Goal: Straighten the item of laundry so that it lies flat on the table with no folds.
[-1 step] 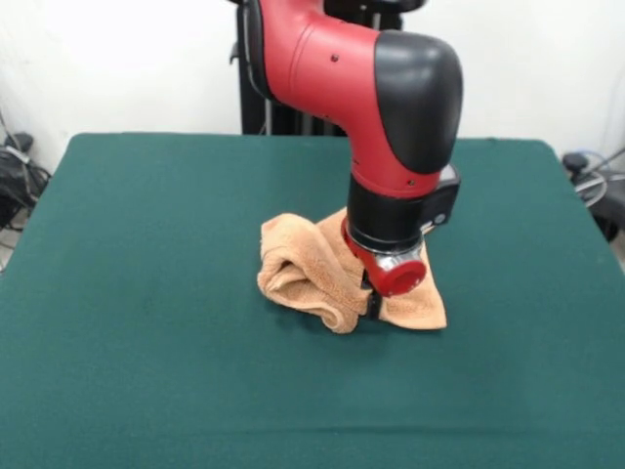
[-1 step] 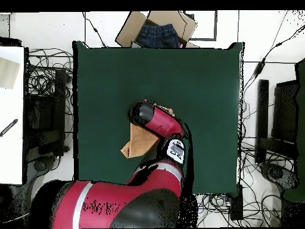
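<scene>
Orange-tan terry towel (image 1: 322, 278) bunched in folds near centre of green counter (image 1: 146, 293), slightly toward 3 o'clock; pincer (image 1: 374, 305) down on it, grip impossible to tell. Risk: lifting several layers together, leaving folds

From here I can't read the claw (image 1: 372, 305): in the front view only a dark tip shows below the red wrist, pressed against the towel (image 1: 303, 269), and overhead the arm (image 2: 156, 122) covers it completely. The arm also hides much of the towel from above, leaving only a tan corner. The worktop (image 1: 146, 293) is cut off by the front view's lower edge.
</scene>
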`<state>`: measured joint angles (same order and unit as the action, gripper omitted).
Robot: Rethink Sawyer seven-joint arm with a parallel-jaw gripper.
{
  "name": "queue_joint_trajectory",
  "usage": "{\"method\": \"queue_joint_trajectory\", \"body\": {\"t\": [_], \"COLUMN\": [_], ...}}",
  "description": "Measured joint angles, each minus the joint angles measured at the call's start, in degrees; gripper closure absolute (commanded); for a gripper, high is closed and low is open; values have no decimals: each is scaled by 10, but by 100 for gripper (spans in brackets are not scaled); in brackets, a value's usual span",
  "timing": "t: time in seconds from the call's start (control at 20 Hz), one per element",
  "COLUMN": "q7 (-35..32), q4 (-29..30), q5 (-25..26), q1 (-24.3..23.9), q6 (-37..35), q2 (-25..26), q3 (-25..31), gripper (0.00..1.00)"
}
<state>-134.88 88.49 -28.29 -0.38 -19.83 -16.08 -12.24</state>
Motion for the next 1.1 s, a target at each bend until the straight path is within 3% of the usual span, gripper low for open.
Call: {"method": "queue_joint_trajectory", "body": {"t": [0.55,1.1], "q7": [0,0], "q4": [4,97], "q5": [54,119], "q1": [-15,-7], "q6": [1,1], "q2": [-19,-154], "q3": [19,27], "gripper": [100,100]}}
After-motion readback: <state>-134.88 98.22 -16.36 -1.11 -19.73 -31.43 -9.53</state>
